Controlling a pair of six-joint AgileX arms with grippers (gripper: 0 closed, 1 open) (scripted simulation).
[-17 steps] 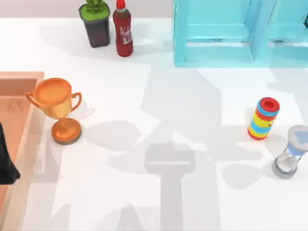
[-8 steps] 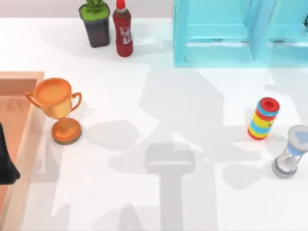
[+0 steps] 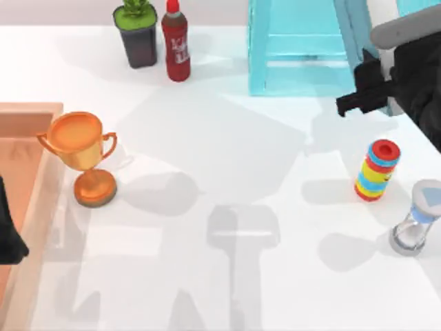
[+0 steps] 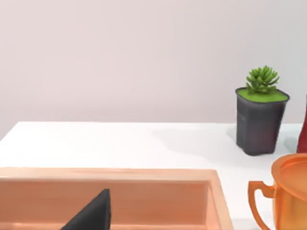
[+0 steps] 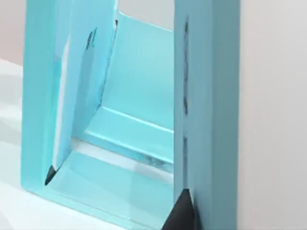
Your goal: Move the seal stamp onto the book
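Observation:
The seal stamp and the book are out of view. My right gripper (image 3: 348,103) reaches in from the top view's upper right, hanging above the table just in front of the light-blue shelf unit (image 3: 303,48) and behind the striped cylinder (image 3: 377,169). The right wrist view looks into that shelf (image 5: 134,124) from close by, with a dark fingertip (image 5: 180,213) at its edge. My left arm (image 3: 7,231) is parked at the far left over the wooden tray (image 3: 38,172).
A golden trophy (image 3: 83,155) stands beside the tray. A potted plant (image 3: 138,31) and a red bottle (image 3: 176,41) stand at the back. An hourglass (image 3: 417,217) stands at the right edge, near the striped cylinder. The table's middle is bare white.
My right arm has swung into the top view at the upper right, in front of the shelf, and the shadows on the table have shifted. The left arm has not moved.

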